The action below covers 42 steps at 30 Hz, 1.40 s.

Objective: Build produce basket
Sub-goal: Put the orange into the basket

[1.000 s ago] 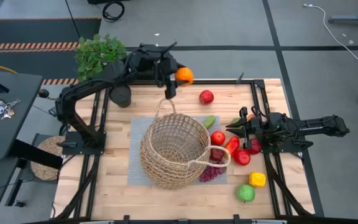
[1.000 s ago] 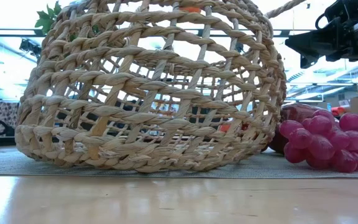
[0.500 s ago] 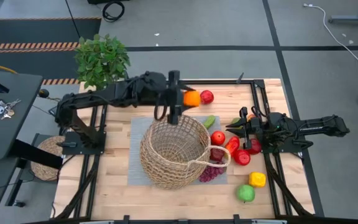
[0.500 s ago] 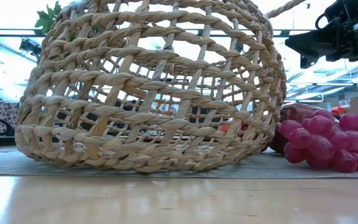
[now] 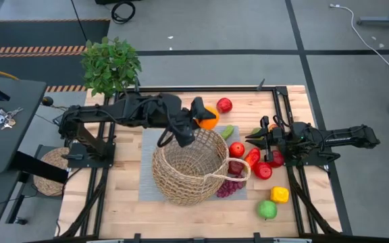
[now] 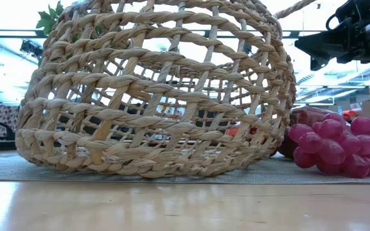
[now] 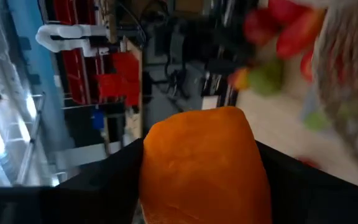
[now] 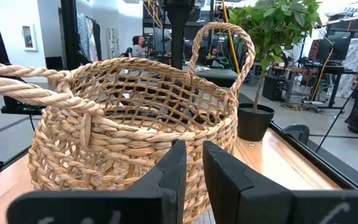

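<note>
Overhead, the left claw (image 5: 199,116) gripped an orange (image 5: 209,119) just above the far rim of the basket (image 5: 189,164), at the side nearest the red apple (image 5: 224,104) that lay alone on the bare wood of the counter (image 5: 134,202). In the left wrist view the orange (image 7: 204,163) filled the space between the two dark fingers (image 7: 120,174), which pressed against its sides. The basket stood upright on a grey mat (image 5: 148,142), one loop handle (image 5: 228,177) turned toward the loose produce. That produce lay on the counter beside the basket's right flank: a green piece (image 5: 227,131), red fruits (image 5: 237,149), a red pepper (image 5: 251,158), a purple grape bunch (image 5: 229,187) touching the basket's base, and, farther toward the near edge, a yellow piece (image 5: 279,194) and a green apple (image 5: 268,209). The right claw (image 5: 258,143) was held low over the red fruits, well apart from the basket rim; the right wrist view showed its fingers (image 8: 178,173) nearly together, a narrow gap between them, holding nothing, and pointed at the basket (image 8: 135,137) with a potted plant (image 8: 272,37) behind. From counter height the basket's weave (image 6: 153,90) dominated, with the grapes (image 6: 339,144) just beside its base.
</note>
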Available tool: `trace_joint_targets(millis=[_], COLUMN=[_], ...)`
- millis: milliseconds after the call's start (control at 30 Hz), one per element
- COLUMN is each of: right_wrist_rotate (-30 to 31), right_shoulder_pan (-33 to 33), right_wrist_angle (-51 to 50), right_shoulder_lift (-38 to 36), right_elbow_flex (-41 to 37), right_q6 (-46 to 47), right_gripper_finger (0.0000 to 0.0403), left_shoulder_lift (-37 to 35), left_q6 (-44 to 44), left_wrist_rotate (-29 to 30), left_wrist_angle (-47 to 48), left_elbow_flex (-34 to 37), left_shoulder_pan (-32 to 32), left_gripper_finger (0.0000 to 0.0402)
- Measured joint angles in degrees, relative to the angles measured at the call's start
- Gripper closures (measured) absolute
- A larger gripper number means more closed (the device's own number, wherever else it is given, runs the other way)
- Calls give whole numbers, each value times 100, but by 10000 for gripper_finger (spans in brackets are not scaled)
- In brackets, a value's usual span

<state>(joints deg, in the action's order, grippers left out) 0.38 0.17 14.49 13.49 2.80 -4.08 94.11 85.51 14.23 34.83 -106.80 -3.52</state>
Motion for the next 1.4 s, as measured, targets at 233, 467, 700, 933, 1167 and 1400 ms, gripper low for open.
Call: trace_joint_targets(millis=[233, 467, 700, 933, 1167, 1400], right_wrist_rotate=[0, 0, 0, 0, 0, 0], right_shoulder_pan=[1, 2, 2, 1, 0, 0], right_wrist_angle=[-1, -1, -1, -1, -1, 1], right_shoulder_lift=[-1, -1, -1, 0, -1, -1], right_elbow_flex=[0, 0, -1, 0, 0, -1], right_q6=[1, 1, 0, 0, 1, 1], right_gripper_finger=[341, 341, 341, 341, 341, 341], left_shoulder_lift=[0, 0, 2, 2, 2, 2], left_q6=[185, -3184, -6014, -7742, -10037, -10183], left_wrist_rotate=[192, 399, 252, -657, -777, -904], left_wrist_angle=[-7, -36, 667, 534, 614, 581], left_elbow_flex=[0, 0, 7, 7, 7, 7], left_shoulder_pan=[20, 189, 579, 699, 901, 917], left_gripper_finger=[134, 134, 137, 138, 133, 133])
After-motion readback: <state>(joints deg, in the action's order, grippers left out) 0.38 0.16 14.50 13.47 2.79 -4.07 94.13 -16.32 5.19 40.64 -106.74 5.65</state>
